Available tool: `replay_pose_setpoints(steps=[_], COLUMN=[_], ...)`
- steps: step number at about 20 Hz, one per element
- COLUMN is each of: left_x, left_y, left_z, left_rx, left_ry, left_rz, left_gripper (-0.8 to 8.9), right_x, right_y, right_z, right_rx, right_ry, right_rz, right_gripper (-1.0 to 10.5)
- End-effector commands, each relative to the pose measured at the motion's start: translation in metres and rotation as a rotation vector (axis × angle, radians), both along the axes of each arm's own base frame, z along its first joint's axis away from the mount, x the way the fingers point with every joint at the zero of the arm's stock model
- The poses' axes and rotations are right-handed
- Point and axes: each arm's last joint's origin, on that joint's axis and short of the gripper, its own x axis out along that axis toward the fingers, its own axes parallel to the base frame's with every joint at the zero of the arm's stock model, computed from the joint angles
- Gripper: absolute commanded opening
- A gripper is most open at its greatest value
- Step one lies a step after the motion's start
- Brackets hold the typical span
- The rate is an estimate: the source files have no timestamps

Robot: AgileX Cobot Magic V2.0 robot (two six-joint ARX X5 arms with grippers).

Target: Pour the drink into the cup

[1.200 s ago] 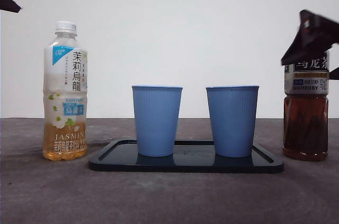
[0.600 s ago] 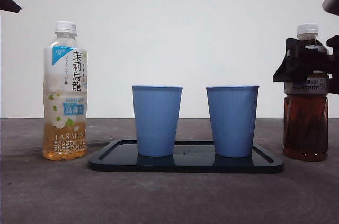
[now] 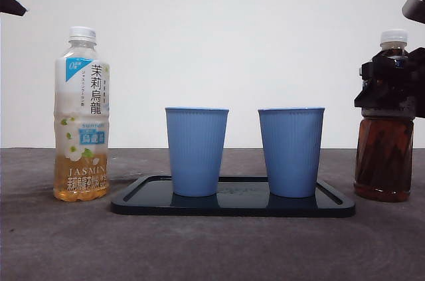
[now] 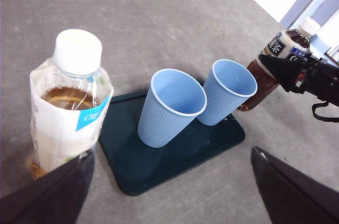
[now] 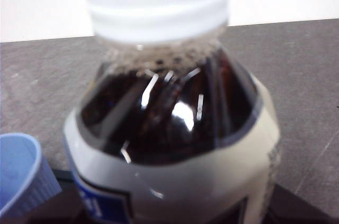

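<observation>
Right end effector point(image 3: 392, 85) is clamped around the label band of the dark-tea clear plastic bottle with white cap point(image 3: 385, 155), high on the body just under the shoulder. The bottle's long axis is upright, cap still on. In the front view its base looks at or barely off the grey surface point(image 3: 212, 248); can't tell which.

Key relation: the nearer light-blue ribbed paper cup point(image 3: 291, 151) sits beside the held bottle, toward the other arm, well below cap height. The next move would need a lift, a traverse toward that cup and a tilt of the neck over its rim. With the cap on, nothing will pour.

Left end effector point(image 4: 169, 192) is spread wide, holding nothing, hanging above the pale jasmine-tea clear plastic bottle with white cap point(image 4: 66, 113). The right arm is the nearer one to the dark bottle.

Count:
- 2 bottles
- 2 blue cups, second point(image 3: 196, 151) on the far side of the first from the right end effector
- 1 black rectangular plastic tray point(image 3: 232, 206) carrying both cups
</observation>
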Motion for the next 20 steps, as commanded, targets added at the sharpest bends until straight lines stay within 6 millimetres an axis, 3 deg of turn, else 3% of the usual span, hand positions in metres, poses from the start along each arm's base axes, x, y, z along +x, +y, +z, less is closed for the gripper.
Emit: replay_pose_setpoints(steps=[1, 11, 20], left_x=[0.001, 0.001, 0.001], left_y=[-0.001, -0.001, -0.001], left_z=[0.007, 0.006, 0.005], left_rx=[0.001, 0.021, 0.034], left_ry=[-0.032, -0.047, -0.049], left_rz=[-0.013, -0.023, -0.029], left_gripper=[4.67, 4.68, 4.68], right_x=[-0.001, -0.019, -0.036], right_y=[0.001, 0.005, 0.034], right_z=[0.002, 0.048, 0.093], right_rx=[-0.001, -0.096, -0.277], right_ry=[0.002, 0.121, 0.355], right_rz=[0.009, 0.017, 0.151], right_gripper=[2.0, 2.0, 2.0])
